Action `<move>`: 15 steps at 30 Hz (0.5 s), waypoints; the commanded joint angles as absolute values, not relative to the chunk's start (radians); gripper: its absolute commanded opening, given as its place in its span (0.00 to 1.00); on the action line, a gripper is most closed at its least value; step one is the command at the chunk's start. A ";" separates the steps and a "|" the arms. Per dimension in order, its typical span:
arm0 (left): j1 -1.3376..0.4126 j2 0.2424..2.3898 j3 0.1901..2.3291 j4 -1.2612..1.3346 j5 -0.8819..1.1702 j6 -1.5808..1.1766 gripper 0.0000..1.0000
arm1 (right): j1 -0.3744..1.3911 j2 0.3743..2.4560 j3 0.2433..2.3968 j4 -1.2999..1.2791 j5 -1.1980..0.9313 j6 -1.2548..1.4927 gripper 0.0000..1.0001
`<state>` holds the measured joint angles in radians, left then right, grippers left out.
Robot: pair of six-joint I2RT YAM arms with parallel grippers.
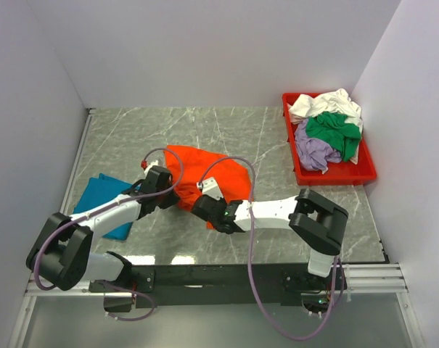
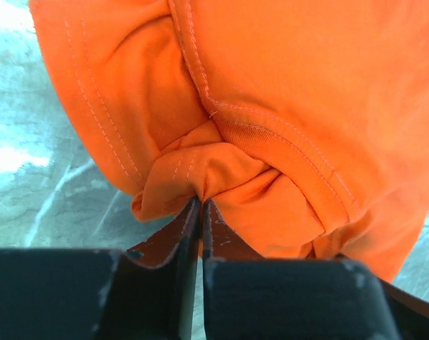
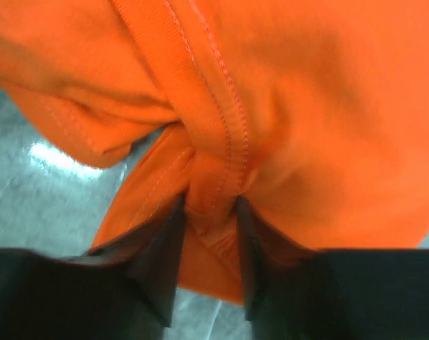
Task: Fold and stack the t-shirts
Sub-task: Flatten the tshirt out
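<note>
Teal-blue t-shirt (image 1: 101, 197) lies near left on the counter (image 1: 132, 138). Beside it, the left gripper (image 2: 201, 203) is pinched closed on the orange t-shirt (image 1: 204, 170) at centre. The right gripper (image 3: 208, 205) is closing on a seamed fold of that shirt. Far right, the red tray (image 1: 335, 177) holds the white t-shirt (image 1: 324, 101), green t-shirt (image 1: 334, 129) and lavender t-shirt (image 1: 312, 151).

On the surface (image 1: 132, 138) a grey-green marble pattern with thin white veins is shown. The orange t-shirt (image 1: 204, 170) is plain and bright, with stitching in a paler tone. A teal-blue t-shirt (image 1: 103, 197) is also seen. The tray (image 1: 335, 176) is red, and a white t-shirt (image 1: 324, 104), a green t-shirt (image 1: 334, 129) and a lavender t-shirt (image 1: 312, 151) are seen in it. The left tool (image 2: 200, 209) and the right tool (image 3: 208, 209) are black.
</note>
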<state>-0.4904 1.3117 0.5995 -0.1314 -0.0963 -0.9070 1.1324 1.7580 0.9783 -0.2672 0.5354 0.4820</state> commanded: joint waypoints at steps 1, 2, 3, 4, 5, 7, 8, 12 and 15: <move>-0.477 1.279 0.650 -0.156 -0.130 -0.881 0.09 | 1.128 1.792 1.048 -0.294 0.615 0.474 0.31; -0.468 1.273 0.653 -0.166 -0.132 -0.876 0.08 | 1.123 1.787 1.055 -0.326 0.626 0.486 0.21; -0.462 1.266 0.663 -0.179 -0.132 -0.874 0.06 | 1.123 1.776 1.064 -0.345 0.641 0.494 0.14; -0.457 1.249 0.670 -0.190 -0.133 -0.870 0.05 | 1.121 1.760 1.071 -0.359 0.649 0.500 0.03; -0.446 1.238 0.676 -0.201 -0.138 -0.864 0.04 | 1.118 1.740 1.075 -0.383 0.655 0.505 0.00; -0.437 1.201 0.702 -0.234 -0.150 -0.858 0.01 | 1.109 1.669 1.092 -0.425 0.676 0.515 0.00; -0.428 1.189 0.721 -0.244 -0.155 -0.851 0.01 | 1.098 1.617 1.101 -0.472 0.690 0.526 0.00; -0.394 1.122 0.785 -0.307 -0.173 -0.838 0.01 | 1.066 1.464 1.149 -0.563 0.696 0.537 0.00; -0.354 1.082 0.851 -0.359 -0.189 -0.831 0.01 | 1.039 1.326 1.178 -0.600 0.667 0.532 0.00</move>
